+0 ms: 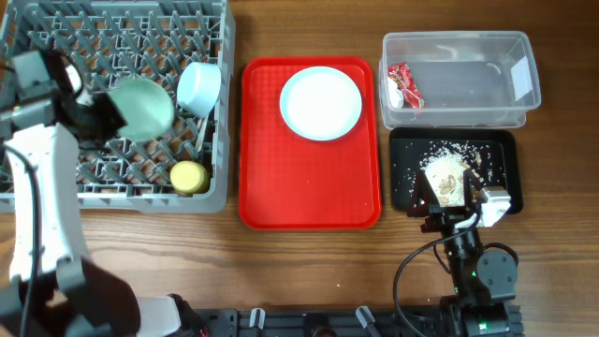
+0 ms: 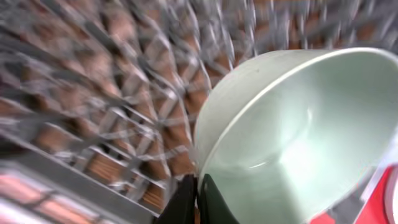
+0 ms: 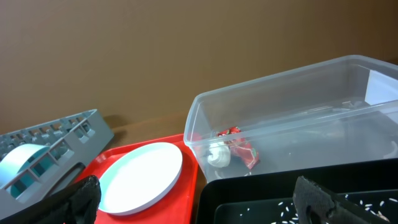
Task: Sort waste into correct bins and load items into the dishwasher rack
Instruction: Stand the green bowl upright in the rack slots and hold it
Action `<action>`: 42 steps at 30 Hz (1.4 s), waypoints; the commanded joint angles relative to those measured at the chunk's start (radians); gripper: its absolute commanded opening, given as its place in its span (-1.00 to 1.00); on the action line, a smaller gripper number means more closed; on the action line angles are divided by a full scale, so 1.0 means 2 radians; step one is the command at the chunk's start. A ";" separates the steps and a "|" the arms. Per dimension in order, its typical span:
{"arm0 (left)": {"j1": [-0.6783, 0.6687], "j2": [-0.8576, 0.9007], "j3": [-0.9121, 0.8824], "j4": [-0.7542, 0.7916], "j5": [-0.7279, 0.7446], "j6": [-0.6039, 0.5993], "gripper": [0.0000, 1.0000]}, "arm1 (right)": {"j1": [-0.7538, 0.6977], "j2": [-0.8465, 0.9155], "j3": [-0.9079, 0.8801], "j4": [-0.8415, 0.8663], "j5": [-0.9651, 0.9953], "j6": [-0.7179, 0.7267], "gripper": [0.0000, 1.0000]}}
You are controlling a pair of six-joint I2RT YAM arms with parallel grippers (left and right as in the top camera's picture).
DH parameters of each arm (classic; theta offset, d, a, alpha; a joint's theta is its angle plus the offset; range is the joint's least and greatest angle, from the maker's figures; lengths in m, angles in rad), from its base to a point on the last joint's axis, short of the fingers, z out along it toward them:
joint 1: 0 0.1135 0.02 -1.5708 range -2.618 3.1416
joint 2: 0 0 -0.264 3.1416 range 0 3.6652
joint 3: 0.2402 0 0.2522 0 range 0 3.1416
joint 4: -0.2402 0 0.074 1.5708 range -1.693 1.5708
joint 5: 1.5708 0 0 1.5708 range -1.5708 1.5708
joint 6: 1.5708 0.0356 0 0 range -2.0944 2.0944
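- A pale green round bowl (image 1: pixel 145 108) hangs tipped on its side over the large grey plastic dishwasher rack (image 1: pixel 221 140), which sits just left of the flat red serving tray (image 1: pixel 309 192). Whether the bowl touches the pegs cannot be told.
- The left gripper (image 2: pixel 198 190) pinches the bowl's rim between its black fingers, as the wrist view shows.
- Inside the rack, a pale blue bowl (image 1: pixel 198 87) lies on its side against the wall nearest the red tray. A small yellow cup (image 1: pixel 189 176) sits in the near corner on that same side.
- A pale blue round plate (image 1: pixel 321 103) rests on the far half of the red tray.
- Right of the red tray, at the far side, a clear rectangular plastic tub (image 1: pixel 524 94) holds a crumpled red-and-white snack wrapper (image 1: pixel 405 86) at the end nearest the tray.
- Nearer than the tub, also right of the red tray, a shallow black rectangular tray (image 1: pixel 402 173) carries brownish-white food scraps (image 1: pixel 447 173).
- The right gripper (image 1: pixel 454 197) hovers over the black tray's near end, its fingers spread wide apart.
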 commanded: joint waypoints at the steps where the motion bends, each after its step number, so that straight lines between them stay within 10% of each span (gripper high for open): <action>1: -0.021 -0.034 0.018 0.001 -0.140 -0.027 -0.92 | 0.002 -0.006 -0.001 0.004 0.010 0.003 1.00; 9: -0.131 -0.016 0.018 0.050 -0.410 -0.020 -0.92 | 0.002 -0.006 -0.001 0.004 0.010 0.003 1.00; 23: -0.244 0.127 0.018 0.156 -0.660 0.069 -0.92 | 0.002 -0.006 -0.001 0.004 0.010 0.004 1.00; 42: -0.251 0.161 0.018 0.357 -0.564 0.397 -0.92 | 0.002 -0.006 -0.001 0.004 0.010 0.004 1.00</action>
